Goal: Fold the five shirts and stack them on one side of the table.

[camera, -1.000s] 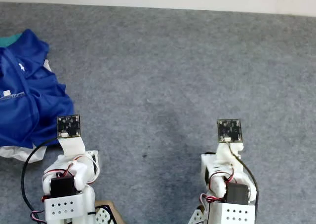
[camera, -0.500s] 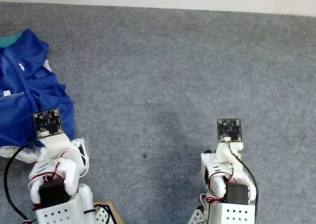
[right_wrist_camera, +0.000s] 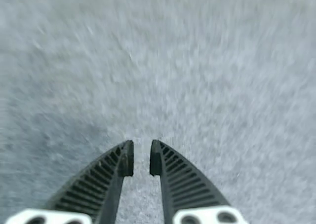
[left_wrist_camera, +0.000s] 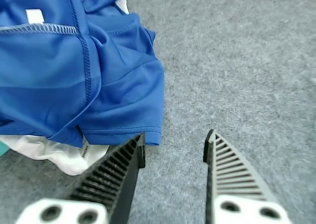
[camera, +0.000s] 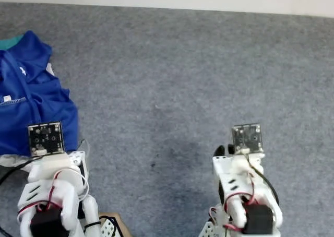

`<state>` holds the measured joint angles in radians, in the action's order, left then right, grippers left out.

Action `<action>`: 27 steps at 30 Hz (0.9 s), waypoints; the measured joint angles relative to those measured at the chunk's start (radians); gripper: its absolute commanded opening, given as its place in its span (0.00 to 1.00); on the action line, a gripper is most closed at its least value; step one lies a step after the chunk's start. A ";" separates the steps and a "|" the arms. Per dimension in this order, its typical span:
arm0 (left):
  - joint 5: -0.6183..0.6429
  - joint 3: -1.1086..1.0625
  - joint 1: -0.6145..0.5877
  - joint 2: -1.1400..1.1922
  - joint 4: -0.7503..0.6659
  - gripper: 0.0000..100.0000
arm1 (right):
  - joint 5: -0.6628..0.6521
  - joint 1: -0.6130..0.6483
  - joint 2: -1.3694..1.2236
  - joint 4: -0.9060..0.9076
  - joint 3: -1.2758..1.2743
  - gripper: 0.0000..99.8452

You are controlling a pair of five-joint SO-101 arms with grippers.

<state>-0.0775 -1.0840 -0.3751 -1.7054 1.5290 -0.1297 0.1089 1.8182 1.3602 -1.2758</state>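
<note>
A crumpled blue shirt (camera: 28, 98) lies at the table's left edge, on top of a white shirt (camera: 13, 161). The left arm (camera: 52, 179) stands at the front left, with its wrist over the blue shirt's near hem. In the left wrist view my left gripper (left_wrist_camera: 175, 141) is open and empty. It hovers just off the corner of the blue shirt (left_wrist_camera: 74, 71), and the white shirt (left_wrist_camera: 54, 152) peeks out underneath. The right arm (camera: 242, 187) stands at the front right. My right gripper (right_wrist_camera: 141, 157) hangs over bare carpet with a narrow gap between its fingers and holds nothing.
Grey carpet (camera: 188, 75) covers the table's middle and right. A teal scrap of cloth (camera: 8, 42) shows at the far left behind the blue shirt. A tan corner (camera: 112, 221) sits by the left arm's base.
The left arm has risen, with its wrist now over the blue shirt's near edge. The right arm has risen too, and its gripper has opened slightly.
</note>
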 measured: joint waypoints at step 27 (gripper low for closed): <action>0.000 0.486 -0.325 0.901 -0.120 0.21 | -0.083 0.157 -0.970 -0.101 0.532 0.08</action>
<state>-0.0775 -0.5976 -0.7004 -0.8048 1.4093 -0.2125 0.2654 0.8485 1.2589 -0.7434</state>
